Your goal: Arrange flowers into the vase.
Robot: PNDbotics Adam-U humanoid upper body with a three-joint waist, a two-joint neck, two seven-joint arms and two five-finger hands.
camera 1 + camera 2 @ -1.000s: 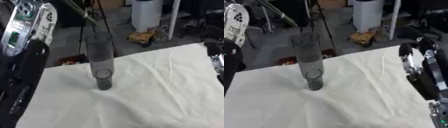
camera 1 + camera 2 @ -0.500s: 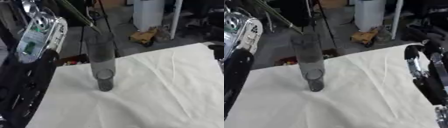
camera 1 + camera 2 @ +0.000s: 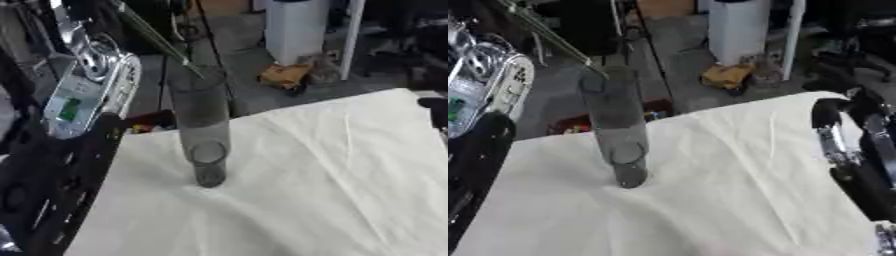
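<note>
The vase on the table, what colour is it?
The vase is smoky grey and see-through, best seen in the left eye view.

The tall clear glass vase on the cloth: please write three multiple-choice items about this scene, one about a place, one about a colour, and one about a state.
1. Where does the tall clear glass vase stand?
A. On the white tablecloth
B. On the grey floor
C. On a shelf

2. What colour is the cloth under the vase?
A. Red
B. White
C. Blue

3. How is the thin green stem in relation to the vase?
A. It lies flat on the cloth
B. It stands fully inside, upright
C. It slants down from the upper left, with its lower tip at the vase's rim

Answers:
1. A, the vase's base rests on the cloth.
2. B, the cloth looks plain white with creases.
3. C, the stem runs diagonally and its end meets the vase's mouth.
</note>
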